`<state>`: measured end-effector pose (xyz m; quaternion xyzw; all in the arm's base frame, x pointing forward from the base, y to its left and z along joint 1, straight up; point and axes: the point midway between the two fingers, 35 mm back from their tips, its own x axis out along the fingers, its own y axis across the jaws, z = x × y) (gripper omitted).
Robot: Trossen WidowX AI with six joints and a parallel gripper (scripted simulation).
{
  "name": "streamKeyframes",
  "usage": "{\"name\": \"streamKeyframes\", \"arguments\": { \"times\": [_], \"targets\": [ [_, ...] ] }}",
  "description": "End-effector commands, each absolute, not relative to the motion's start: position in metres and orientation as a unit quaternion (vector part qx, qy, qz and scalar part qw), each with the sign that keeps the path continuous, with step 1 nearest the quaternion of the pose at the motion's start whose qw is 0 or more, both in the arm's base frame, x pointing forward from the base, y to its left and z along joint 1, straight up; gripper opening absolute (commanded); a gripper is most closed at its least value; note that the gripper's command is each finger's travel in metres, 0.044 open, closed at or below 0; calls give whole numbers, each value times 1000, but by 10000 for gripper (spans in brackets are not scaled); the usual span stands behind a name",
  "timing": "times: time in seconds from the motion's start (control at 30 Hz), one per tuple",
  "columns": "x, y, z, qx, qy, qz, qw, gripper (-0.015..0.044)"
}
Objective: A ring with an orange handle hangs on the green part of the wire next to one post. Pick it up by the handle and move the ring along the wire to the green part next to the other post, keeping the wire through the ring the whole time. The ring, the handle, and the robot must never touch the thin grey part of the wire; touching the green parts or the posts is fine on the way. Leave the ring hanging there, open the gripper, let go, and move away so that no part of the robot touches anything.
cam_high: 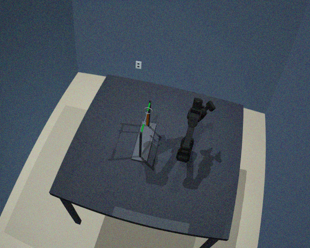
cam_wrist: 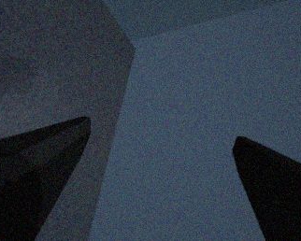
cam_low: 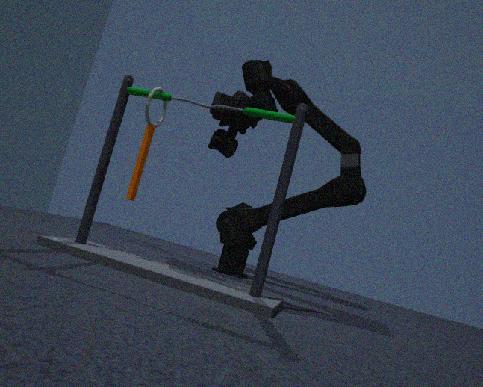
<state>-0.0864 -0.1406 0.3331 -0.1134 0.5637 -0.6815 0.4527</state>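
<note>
Wrist view shows only two dark fingertips spread wide over bare wall, gripping nothing. The ring [cam_low: 155, 107] hangs on the green sleeve [cam_low: 143, 92] by the left post [cam_low: 108, 149], orange handle [cam_low: 140, 161] dangling; the gripper [cam_low: 224, 143] is partly hidden behind the wire [cam_low: 191, 102].

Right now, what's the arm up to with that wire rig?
Nothing is being handled yet. The ring with its orange handle hangs on the green section by one post, untouched. The arm is folded up behind the frame, and its gripper is open and holds nothing; the wrist view shows only wall between the fingers. The green section by the other post is bare, so the whole traverse along the grey wire is still to do.
</note>
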Motion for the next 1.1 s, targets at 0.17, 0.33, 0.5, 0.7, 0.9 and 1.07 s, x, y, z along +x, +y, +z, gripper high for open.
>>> {"name": "streamKeyframes", "arguments": {
  "times": [0.17,0.33,0.5,0.7,0.9,1.07],
  "targets": [
    [-49,-196,302,-133,507,-638,564,243],
    [1,-237,264,-142,440,-571,678,160],
    [55,-256,224,-138,371,-487,779,160],
    [116,-248,177,-115,289,-365,878,160],
    [168,-206,136,-77,212,-223,948,160],
    [196,-152,109,-34,156,-92,983,160]
  ]
}}
